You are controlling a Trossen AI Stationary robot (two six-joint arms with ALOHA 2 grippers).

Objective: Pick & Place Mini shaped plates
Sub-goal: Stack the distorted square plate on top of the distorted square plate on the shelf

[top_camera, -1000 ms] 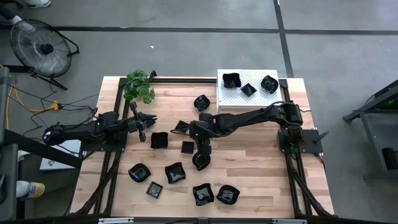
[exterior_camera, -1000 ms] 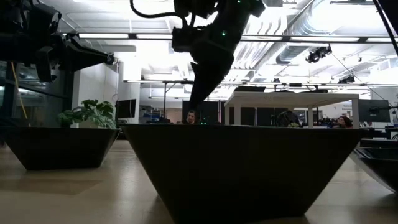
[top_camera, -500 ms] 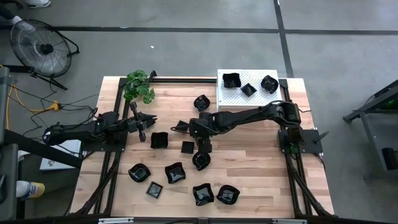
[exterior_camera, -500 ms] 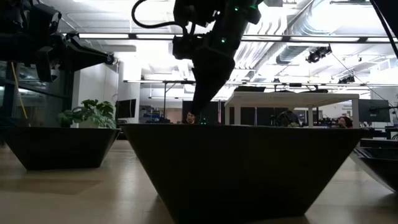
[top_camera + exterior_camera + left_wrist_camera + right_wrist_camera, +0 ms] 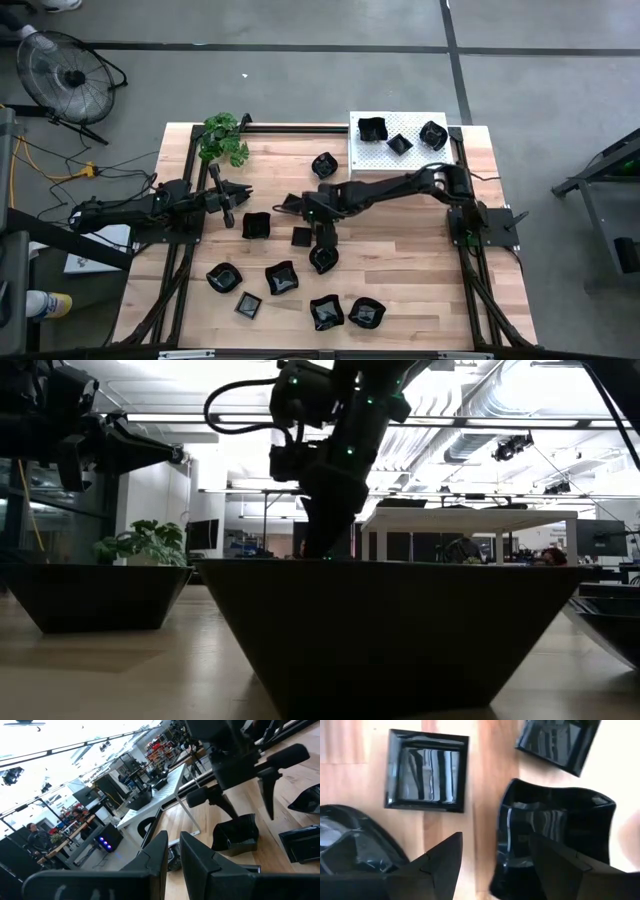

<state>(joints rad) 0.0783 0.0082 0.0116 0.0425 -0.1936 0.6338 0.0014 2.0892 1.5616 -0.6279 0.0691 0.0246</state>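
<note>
Several mini shaped plates, glossy black, lie scattered on the wooden table [image 5: 400, 260]. Three more sit on the white perforated rack [image 5: 405, 152] at the far right. My right gripper [image 5: 322, 240] hangs open, pointing steeply down over the table's middle. In its wrist view [image 5: 495, 837] one finger is over bare wood and the other over a wavy-edged plate [image 5: 555, 830]. A small square plate [image 5: 426, 770] lies ahead of them and a rounded plate [image 5: 350, 845] beside them. My left gripper [image 5: 230, 203] waits level at the left, a narrow gap [image 5: 173, 855] between its fingers.
A potted plant [image 5: 224, 138] stands at the far left corner. In the low view a large dark plate [image 5: 380, 630] fills the foreground and hides the right fingertips; another [image 5: 95, 595] sits to its left. Bare wood lies at the near right.
My right gripper has come down toward the plates at the table's middle and drifted slightly toward the left edge. No plate has moved.
</note>
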